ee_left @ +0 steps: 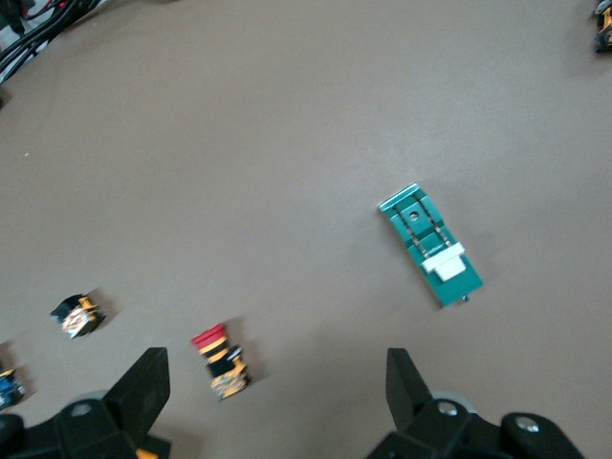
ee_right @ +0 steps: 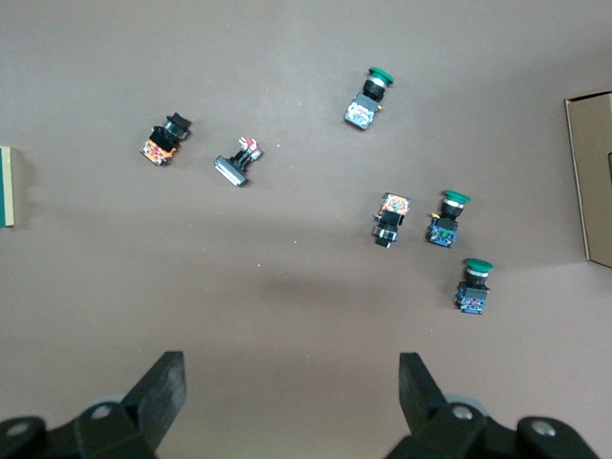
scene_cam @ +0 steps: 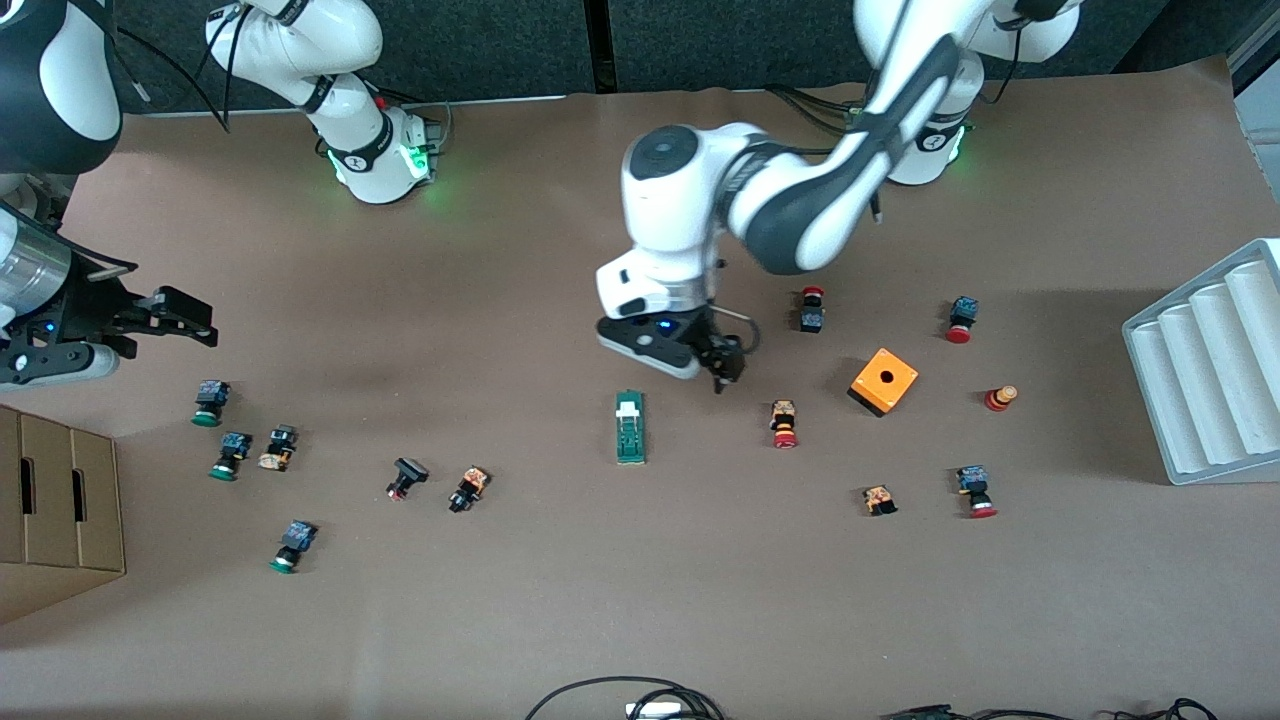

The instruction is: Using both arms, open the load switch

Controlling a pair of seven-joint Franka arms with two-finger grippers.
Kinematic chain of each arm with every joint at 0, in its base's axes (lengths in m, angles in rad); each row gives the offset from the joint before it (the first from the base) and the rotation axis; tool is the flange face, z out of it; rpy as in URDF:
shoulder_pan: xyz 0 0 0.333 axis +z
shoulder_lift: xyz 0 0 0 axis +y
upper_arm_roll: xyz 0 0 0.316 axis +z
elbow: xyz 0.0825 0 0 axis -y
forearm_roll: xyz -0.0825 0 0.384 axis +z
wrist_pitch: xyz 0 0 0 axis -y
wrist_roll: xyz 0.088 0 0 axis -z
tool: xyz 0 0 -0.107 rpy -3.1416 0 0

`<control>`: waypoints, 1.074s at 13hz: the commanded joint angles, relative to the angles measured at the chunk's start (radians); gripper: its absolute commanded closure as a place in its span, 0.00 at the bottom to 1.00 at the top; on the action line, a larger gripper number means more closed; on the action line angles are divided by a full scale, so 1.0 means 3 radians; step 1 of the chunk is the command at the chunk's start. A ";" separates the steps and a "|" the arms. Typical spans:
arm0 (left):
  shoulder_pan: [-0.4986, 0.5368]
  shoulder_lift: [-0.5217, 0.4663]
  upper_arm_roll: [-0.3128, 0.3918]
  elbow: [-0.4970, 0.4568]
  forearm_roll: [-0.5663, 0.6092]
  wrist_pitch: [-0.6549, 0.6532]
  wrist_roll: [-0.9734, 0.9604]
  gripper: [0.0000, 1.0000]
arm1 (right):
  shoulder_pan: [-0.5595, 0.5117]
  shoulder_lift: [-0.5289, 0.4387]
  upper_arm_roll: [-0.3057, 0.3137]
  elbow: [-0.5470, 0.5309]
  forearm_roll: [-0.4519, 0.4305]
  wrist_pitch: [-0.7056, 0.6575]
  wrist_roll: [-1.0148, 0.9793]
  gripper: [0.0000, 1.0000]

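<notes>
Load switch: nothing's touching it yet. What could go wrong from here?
1. The load switch lies flat and loose on the table; a one-sided push from the open left gripper, now over the table beside it, could slide or spin it.
2. A red-capped push-button lies close by; the left gripper's descent could knock it.
3. The open right gripper waits near the right arm's end, so its reach passes over scattered green-capped buttons.

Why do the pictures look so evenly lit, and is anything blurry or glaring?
Front view: soft overhead light, a faint shadow beside the orange cube, green glow at both arm bases, no glare on the table. Left wrist view: the load switch is sharp, the left end effector soft-edged. Right wrist view: crisp, dimmer toward its corners.
</notes>
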 commanded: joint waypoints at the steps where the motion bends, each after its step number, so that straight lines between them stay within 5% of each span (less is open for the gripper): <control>1: 0.0379 -0.0376 -0.0041 -0.0035 -0.0478 -0.0375 0.0567 0.00 | -0.0100 0.0026 0.0022 0.0096 -0.0040 -0.0010 -0.0011 0.00; 7: 0.1081 -0.0628 -0.0031 0.0476 -0.1017 -0.1480 0.0993 0.00 | -0.0110 0.0036 0.0027 0.0111 -0.0029 0.0010 -0.0010 0.00; 11: 0.1536 -0.0856 0.0000 0.0406 -0.1475 -0.1619 0.1181 0.00 | -0.0126 0.0036 0.0027 0.0111 -0.0029 0.0026 -0.0010 0.00; 14: 0.1206 -0.1342 0.0820 -0.0227 -0.1595 -0.1456 0.1585 0.00 | -0.0126 0.0041 0.0027 0.0111 -0.0029 0.0066 -0.0010 0.00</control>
